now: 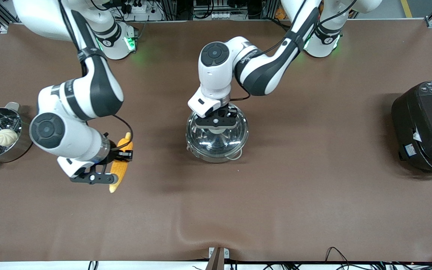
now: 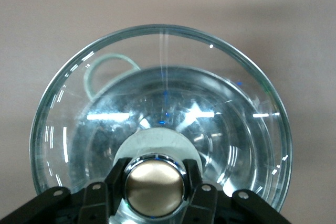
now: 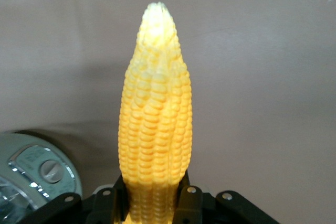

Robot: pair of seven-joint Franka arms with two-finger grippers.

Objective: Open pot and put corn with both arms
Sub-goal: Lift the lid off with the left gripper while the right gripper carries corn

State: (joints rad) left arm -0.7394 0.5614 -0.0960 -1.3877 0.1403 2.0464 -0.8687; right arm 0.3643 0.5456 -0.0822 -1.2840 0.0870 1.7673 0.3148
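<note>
Left gripper point(image 1: 216, 120) clamps the lid knob point(image 2: 154, 186) over the pot point(image 1: 217, 139) at mid-table, lid lifted off. Right gripper point(image 1: 115, 162) grips the corn point(image 1: 120, 165) near the steamer's end. Drop-in remains.

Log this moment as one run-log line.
left hand: shut on lid knob | right hand: shut on corn | pot: lid off | corn: not yet in pot

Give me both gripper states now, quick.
Left gripper: shut on the pot lid's knob.
Right gripper: shut on the corn, above the table.
</note>
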